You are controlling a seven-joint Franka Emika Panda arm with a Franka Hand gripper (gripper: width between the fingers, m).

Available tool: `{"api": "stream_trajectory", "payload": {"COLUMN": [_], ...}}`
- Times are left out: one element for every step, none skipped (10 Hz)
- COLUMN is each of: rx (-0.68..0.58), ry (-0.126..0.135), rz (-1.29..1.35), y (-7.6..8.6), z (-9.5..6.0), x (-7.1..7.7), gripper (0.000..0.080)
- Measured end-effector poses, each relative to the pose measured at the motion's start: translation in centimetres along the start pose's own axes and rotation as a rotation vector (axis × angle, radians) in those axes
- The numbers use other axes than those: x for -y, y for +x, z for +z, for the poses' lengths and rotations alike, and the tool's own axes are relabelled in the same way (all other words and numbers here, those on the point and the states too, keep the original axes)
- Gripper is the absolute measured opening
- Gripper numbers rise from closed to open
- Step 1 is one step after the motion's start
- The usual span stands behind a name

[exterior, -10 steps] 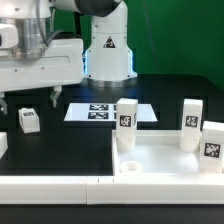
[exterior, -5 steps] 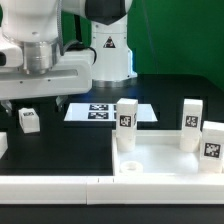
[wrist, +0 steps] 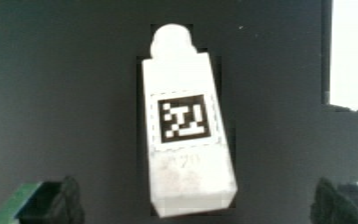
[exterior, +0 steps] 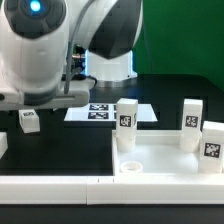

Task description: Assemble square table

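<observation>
The tool (wrist: pixel 197 200) is spread wide and holds nothing. A loose leg (wrist: pixel 183 125) lies flat on the black counter (wrist: pixel 51 90), between the fingers (wrist: pixel 51 200) but apart from them.

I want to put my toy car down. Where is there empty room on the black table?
Bare black table lies between the marker board, the long white rail and the square panel. It is crowded on the panel, where three legs stand.

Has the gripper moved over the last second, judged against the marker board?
Yes. The arm's head has mostly turned in place, now covering the far-left corner of the marker board, previously clear.
</observation>
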State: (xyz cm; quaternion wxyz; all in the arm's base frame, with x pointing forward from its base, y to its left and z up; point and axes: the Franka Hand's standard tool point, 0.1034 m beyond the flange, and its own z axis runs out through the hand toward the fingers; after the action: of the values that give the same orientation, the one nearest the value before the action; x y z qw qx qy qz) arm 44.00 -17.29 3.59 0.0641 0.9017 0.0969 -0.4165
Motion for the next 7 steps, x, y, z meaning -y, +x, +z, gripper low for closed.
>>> {"api": "stream_trajectory", "payload": {"rx": [0.053, 0.052, 0.051, 0.055, 0.076, 0.095, 0.106], "ry": [0.008, 0.004, 0.004, 0.008, 0.022, 0.034, 0.042], "rz": [0.001, 0.001, 0.002, 0.005, 0.019, 0.029, 0.042], "y": [-0.1, 0.3, 0.2, 0.2, -0.2, -0.5, -0.7], "z": [0.2, 0.1, 0.1, 0.3, 1.1, 1.7, 2.3], "x": [0.2, 0.1, 0.0, -0.1, -0.3, -0.5, -0.8], "gripper": [0.0649, 0.0649, 0.0649, 0.0649, 0.0649, 0.0649, 0.0649]}}
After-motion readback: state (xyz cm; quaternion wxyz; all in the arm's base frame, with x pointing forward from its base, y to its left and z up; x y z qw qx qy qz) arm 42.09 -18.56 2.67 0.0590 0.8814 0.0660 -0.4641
